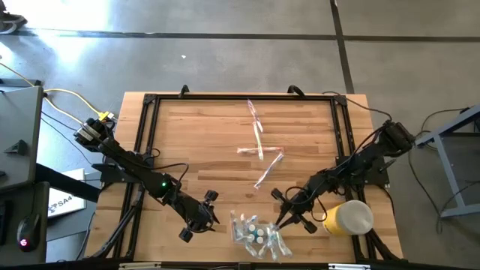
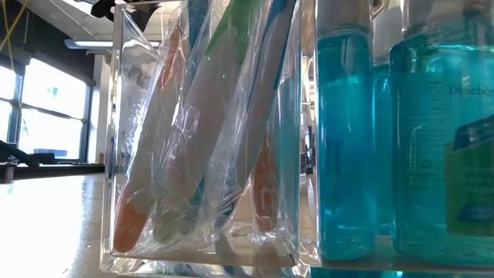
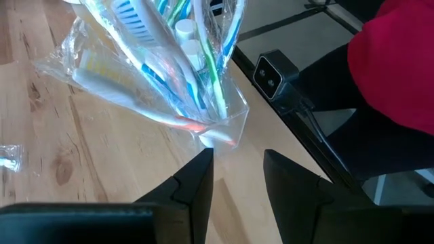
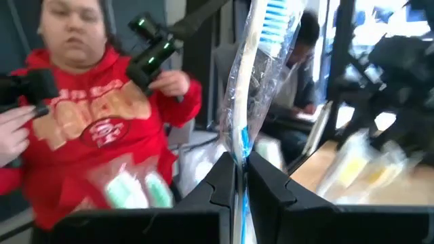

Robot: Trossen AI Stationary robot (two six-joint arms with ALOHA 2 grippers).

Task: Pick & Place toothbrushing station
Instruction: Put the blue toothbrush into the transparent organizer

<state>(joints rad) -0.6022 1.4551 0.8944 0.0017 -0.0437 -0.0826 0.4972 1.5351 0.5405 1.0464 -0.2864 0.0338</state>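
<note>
From above, the left gripper (image 1: 196, 222) is hovering near the table's (image 1: 210, 142) front edge, just left of the clear holder (image 1: 255, 232), its fingers parted with nothing between them. The right gripper (image 1: 289, 217) is sitting just right of the holder, beside a yellow cup (image 1: 349, 218). Several wrapped toothbrushes (image 1: 259, 142) are lying loose mid-table, well apart from the holder.

At table level, the holder (image 2: 204, 139) is filling the frame, packed with wrapped brushes leaning inside it, with blue bottles (image 2: 347, 131) standing just beside it.

From the left wrist, the fingers (image 3: 196, 186) are standing apart and empty, pointing at the holder (image 3: 220, 129) near the table edge.

From the right wrist, the fingers (image 4: 271, 186) are pressing together, pinching a wrapped toothbrush (image 4: 261, 61) that is standing upright between them. A person in a red top (image 4: 102, 129) is sitting beyond the table.
</note>
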